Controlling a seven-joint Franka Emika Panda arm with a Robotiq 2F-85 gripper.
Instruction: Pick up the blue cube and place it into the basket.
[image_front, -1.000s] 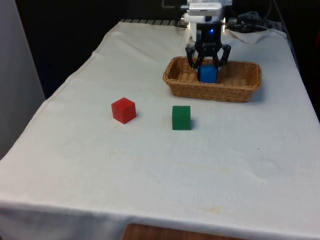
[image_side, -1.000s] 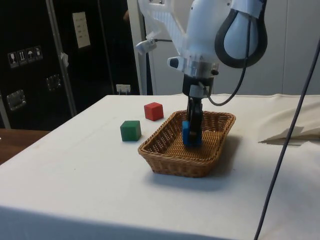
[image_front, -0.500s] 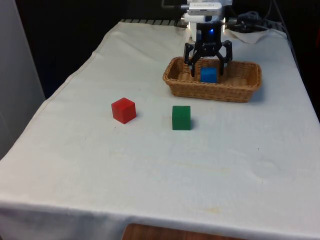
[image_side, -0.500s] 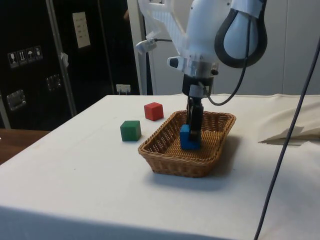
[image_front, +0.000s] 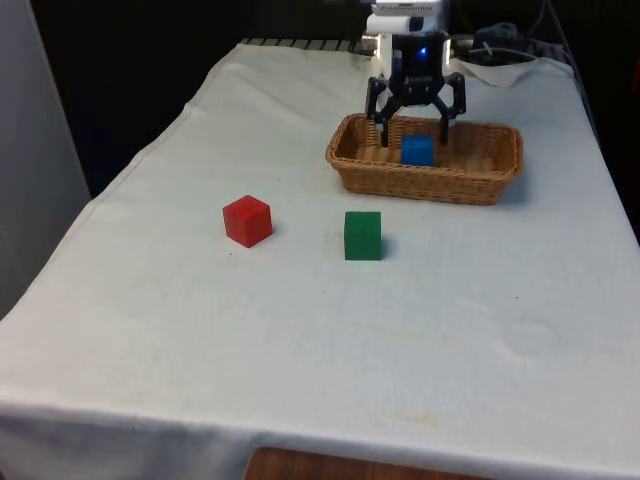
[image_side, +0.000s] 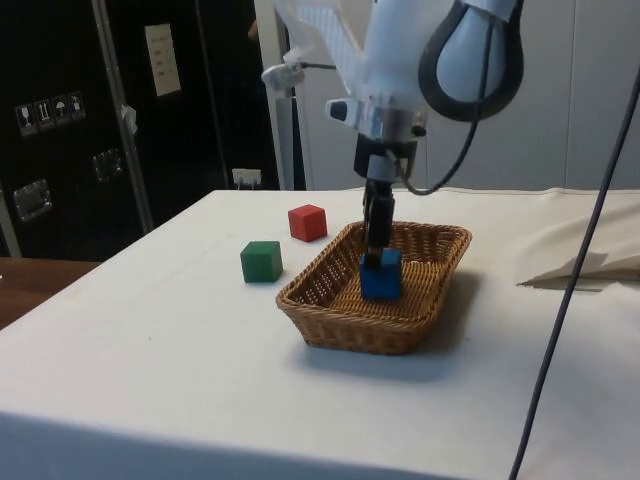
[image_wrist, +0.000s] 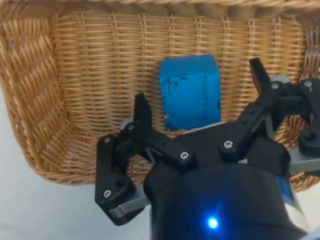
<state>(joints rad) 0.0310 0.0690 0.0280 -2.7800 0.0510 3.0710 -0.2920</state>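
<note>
The small blue wooden cube (image_front: 417, 150) sits on the floor of the rectangular woven wicker basket (image_front: 483, 186), near the end closer to the front view's left. The black two-finger gripper (image_front: 415, 128) hangs directly above it with its fingers (image_wrist: 142, 111) spread wide and holding nothing — the cube lies below and between them, clear of both tips. That gap is what the coming move turns on, by my reading: a straight lift should leave the cube undisturbed, and the task looks essentially done.

Counted — one blue cube, one basket, one red wooden cube (image_front: 247, 220) and one green wooden cube (image_front: 362, 235), the last two resting apart on the white-clothed table (image_front: 300, 350).
</note>
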